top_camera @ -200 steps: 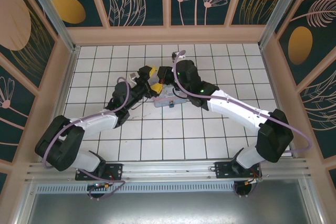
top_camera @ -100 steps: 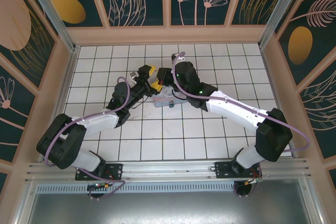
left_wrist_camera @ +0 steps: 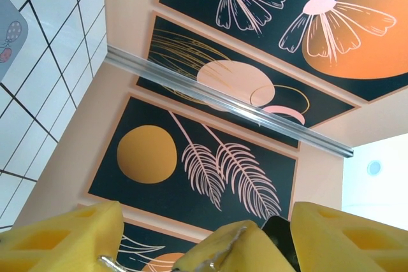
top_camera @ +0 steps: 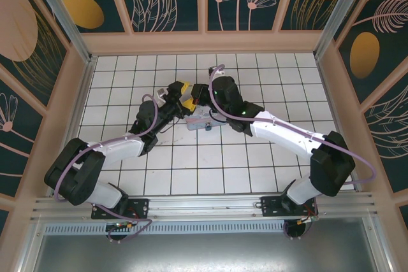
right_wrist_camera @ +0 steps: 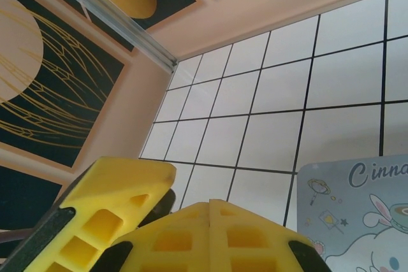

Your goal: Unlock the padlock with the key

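Glossy white square tiles point(right_wrist_camera: 268, 138); spongy yellow pads point(left_wrist_camera: 57, 237) apart on left hand point(left_wrist_camera: 204, 237), pressed together on right hand point(right_wrist_camera: 210, 234).

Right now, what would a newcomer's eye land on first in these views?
In the top view, the two arms meet mid-table, with the left gripper and right gripper close together by the pastel cartoon-printed box. In the right wrist view, its bright yellow fingers are pressed shut, with the box's cartoon print at lower right.

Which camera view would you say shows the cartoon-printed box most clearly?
The right wrist view: the box sits close, its lettering and cartoon character legible, though cropped. The top external view shows it small and partly covered; the left wrist view catches just a corner.
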`<state>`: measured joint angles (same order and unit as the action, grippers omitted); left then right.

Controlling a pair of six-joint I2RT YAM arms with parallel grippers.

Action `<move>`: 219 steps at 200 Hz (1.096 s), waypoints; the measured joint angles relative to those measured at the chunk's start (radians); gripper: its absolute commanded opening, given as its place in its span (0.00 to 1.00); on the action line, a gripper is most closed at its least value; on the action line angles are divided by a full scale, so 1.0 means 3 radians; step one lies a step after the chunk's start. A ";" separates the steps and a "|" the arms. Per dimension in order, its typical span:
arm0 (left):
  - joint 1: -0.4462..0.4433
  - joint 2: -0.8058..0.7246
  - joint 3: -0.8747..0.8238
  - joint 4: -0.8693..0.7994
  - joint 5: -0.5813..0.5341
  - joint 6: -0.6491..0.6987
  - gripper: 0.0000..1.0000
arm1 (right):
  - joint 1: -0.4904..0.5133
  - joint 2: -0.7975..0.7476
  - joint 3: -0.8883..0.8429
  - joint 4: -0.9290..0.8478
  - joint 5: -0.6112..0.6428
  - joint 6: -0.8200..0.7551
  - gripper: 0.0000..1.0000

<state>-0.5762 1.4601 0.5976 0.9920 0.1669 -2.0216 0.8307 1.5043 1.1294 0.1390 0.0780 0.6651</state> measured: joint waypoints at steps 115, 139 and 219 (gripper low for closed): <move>-0.0001 -0.0001 -0.0013 -0.0004 -0.0062 0.0014 0.55 | -0.0023 -0.0032 -0.0088 0.0013 0.0000 0.0001 0.00; -0.0001 -0.0001 -0.0020 -0.0005 -0.0066 0.0025 0.50 | -0.0037 -0.0045 -0.0109 0.0015 0.0001 0.0001 0.00; -0.0001 -0.0001 -0.0045 -0.0032 -0.0092 0.0072 0.38 | -0.0065 -0.0122 -0.0161 0.0032 0.0001 0.0001 0.00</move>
<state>-0.5766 1.4597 0.5842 0.9825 0.1394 -1.9999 0.8112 1.4677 1.0809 0.1486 0.0784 0.6655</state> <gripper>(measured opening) 0.404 0.050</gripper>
